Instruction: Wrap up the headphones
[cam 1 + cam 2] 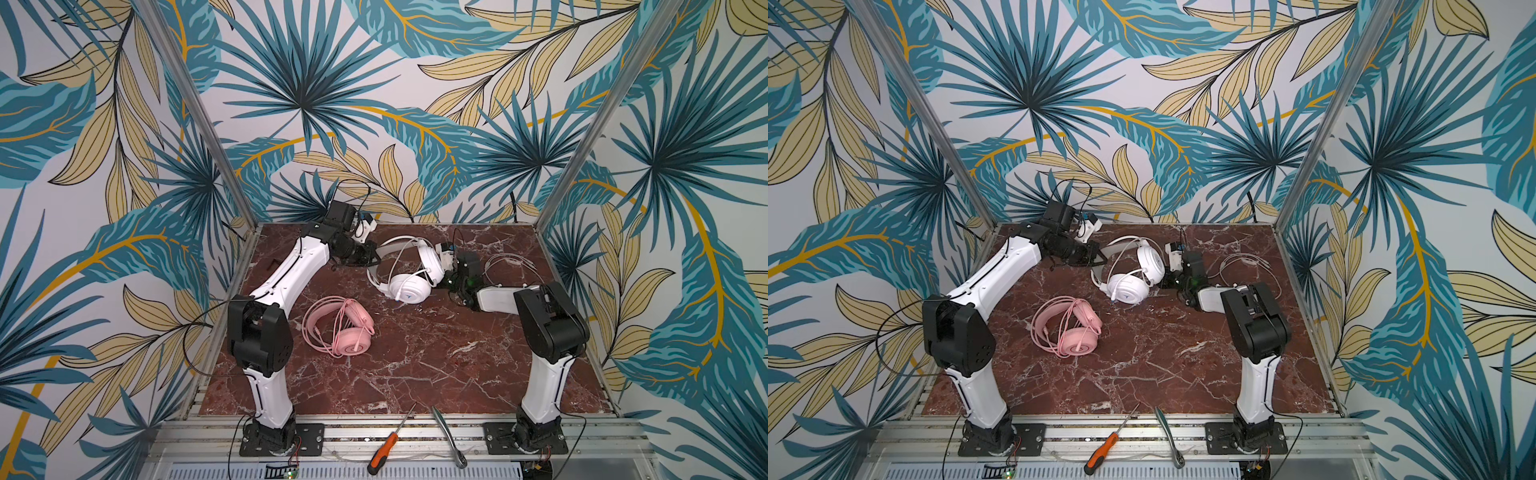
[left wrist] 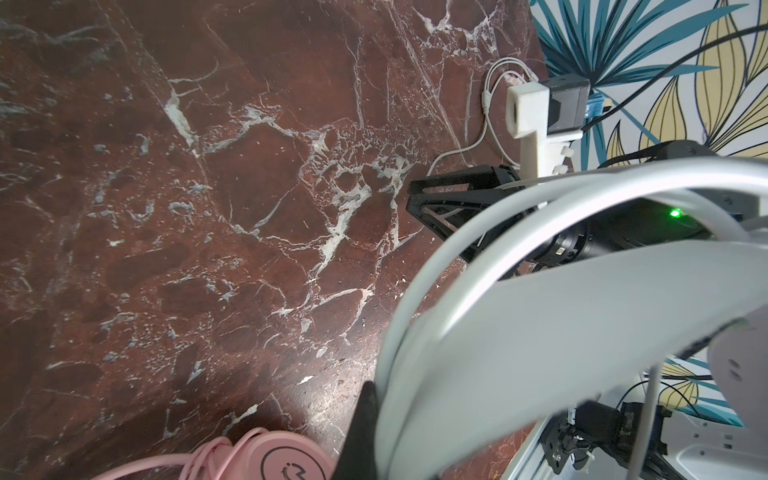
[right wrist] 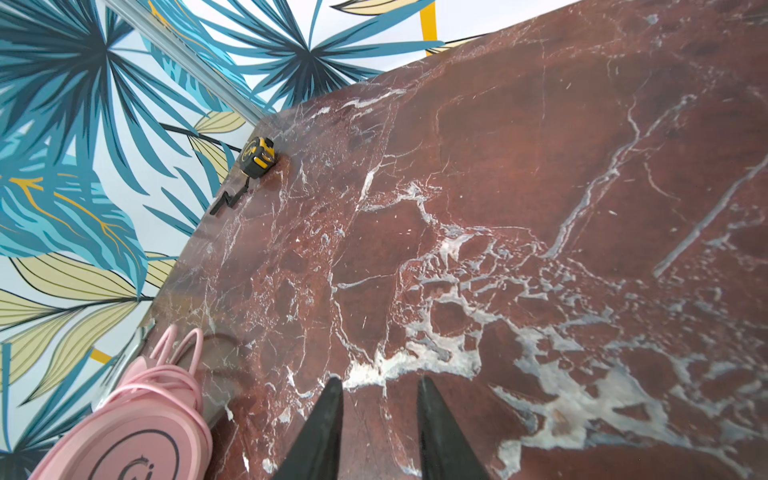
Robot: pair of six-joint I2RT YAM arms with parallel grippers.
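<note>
Left hand pinches the headband of the white headset, at 12 o'clock on the counter. Right hand, spread and empty, sits at that headset's 3 o'clock. Pink headset lies toward 9 o'clock.

place: robot lab | signs: 2 arms, screwdriver (orange), aluminium frame

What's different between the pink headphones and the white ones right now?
Colour: the pink headphones are all pink, the white headphones all white. Cable: the pink cable is looped around its headset; the white cable sprawls loose on the marble table. Handling: the left hand pinches the white headband, while nothing touches the pink pair. Both are over-ear wired headsets on that table.
</note>
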